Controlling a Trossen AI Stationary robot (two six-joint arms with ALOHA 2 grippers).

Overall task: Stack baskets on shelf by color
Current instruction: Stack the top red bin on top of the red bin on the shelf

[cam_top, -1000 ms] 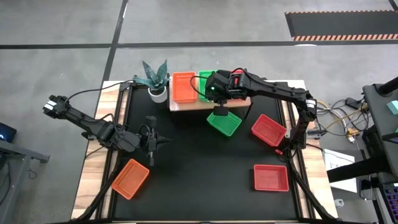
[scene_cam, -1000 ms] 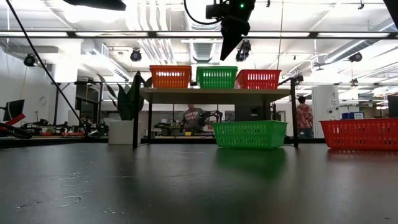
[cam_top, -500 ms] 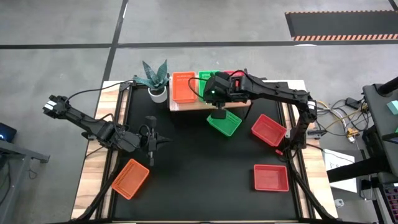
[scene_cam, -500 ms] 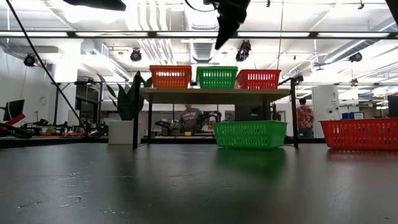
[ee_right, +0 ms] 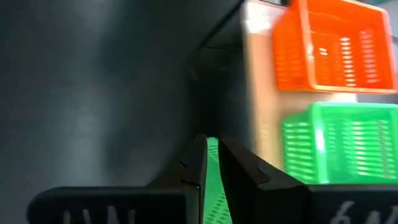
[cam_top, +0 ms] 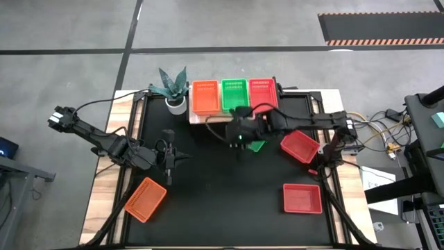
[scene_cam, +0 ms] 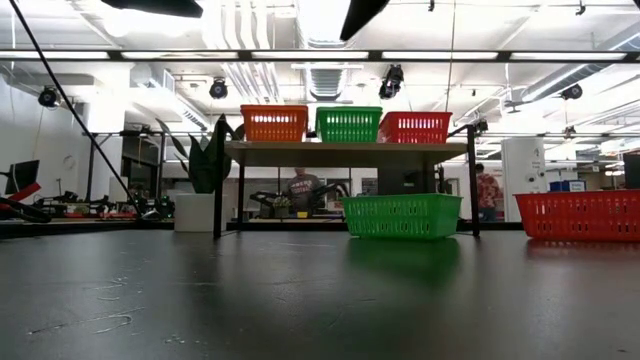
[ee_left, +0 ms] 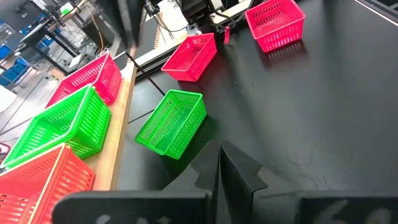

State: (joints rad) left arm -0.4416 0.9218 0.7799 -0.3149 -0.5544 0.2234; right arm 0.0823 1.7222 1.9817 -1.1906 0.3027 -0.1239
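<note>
In the high view the right arm covers most of the green basket (cam_top: 257, 145) on the table, so only a small corner shows. The low view cuts the right gripper (scene_cam: 362, 14) at the upper edge; only its fingertips show. In the right wrist view the shelf (ee_right: 260, 93) and its baskets are blurred.

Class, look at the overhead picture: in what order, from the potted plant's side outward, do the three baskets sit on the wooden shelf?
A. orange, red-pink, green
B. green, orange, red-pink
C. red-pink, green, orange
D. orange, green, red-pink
D: on the shelf next to the potted plant comes the orange basket, then the green basket, then the red-pink basket; the low view shows the same row.
</note>
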